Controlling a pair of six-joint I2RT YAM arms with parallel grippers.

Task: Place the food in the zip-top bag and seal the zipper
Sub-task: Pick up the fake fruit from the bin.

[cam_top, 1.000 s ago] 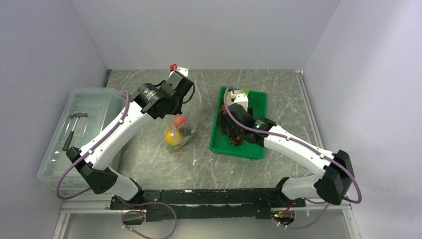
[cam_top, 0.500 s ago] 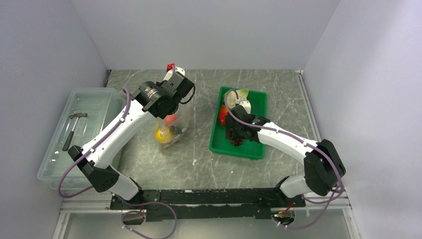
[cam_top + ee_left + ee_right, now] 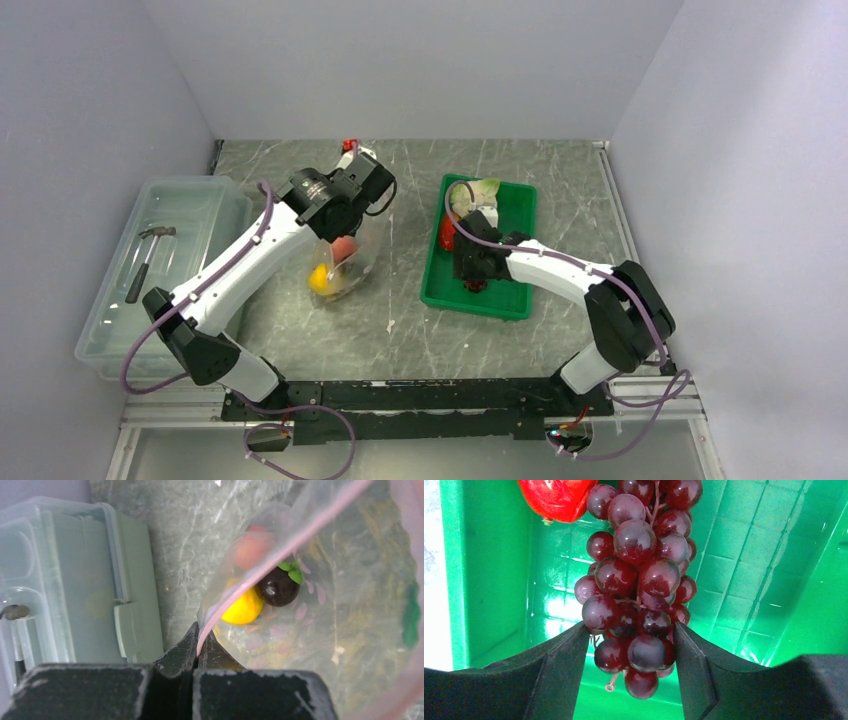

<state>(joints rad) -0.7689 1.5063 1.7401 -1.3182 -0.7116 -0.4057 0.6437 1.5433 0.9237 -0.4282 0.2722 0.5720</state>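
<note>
Pinches the near end of the zipper [image 3: 300,535] of the zip-top bag [image 3: 360,605] between clenched left fingers [image 3: 182,650], with the yellow fruit [image 3: 242,609] and a dark round piece [image 3: 277,586] inside just beyond the tips. Straddles the grape bunch [image 3: 639,580] in the green tray [image 3: 749,580] with the right fingers [image 3: 559,665], one close against each side; cannot tell whether gripping.

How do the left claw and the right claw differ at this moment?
The left claw is shut on the pink zipper of the zip-top bag; the right claw stands spread either side of the grape bunch, not clearly gripping. The left claw is at the bag's mouth; the right claw is low in the green tray. Both are on task items.
</note>
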